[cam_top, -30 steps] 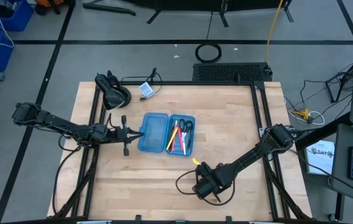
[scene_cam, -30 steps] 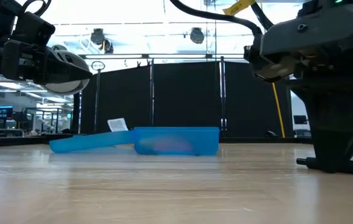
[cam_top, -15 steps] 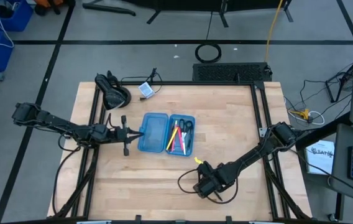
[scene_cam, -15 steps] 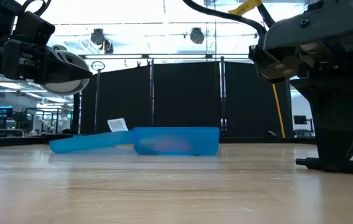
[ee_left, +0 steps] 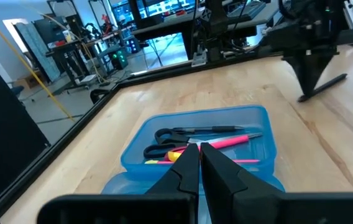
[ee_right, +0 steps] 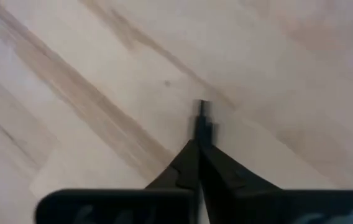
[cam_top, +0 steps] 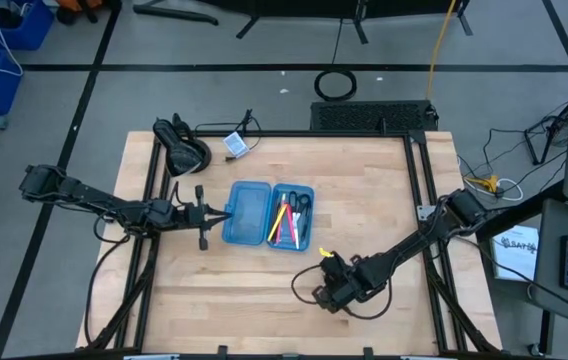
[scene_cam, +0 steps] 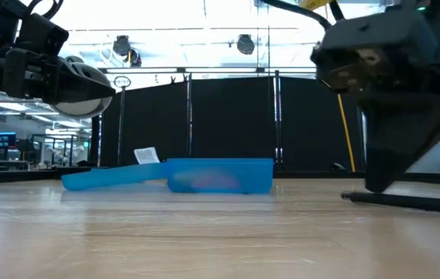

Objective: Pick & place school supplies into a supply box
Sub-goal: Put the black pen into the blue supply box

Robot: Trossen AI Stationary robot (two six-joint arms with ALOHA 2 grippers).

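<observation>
Pencil, thin and dark (scene_cam: 406, 200), is pinched at one end by the right gripper (cam_top: 330, 279), its length angled low across the table. Supply box (cam_top: 269, 213) lies open just left of centre; the clenched, empty left gripper (cam_top: 204, 216) waits beside the box.

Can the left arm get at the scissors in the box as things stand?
Probably yes: the left gripper sits beside the open box, fingers shut on nothing, and the scissors lie uncovered just ahead of it.
</observation>
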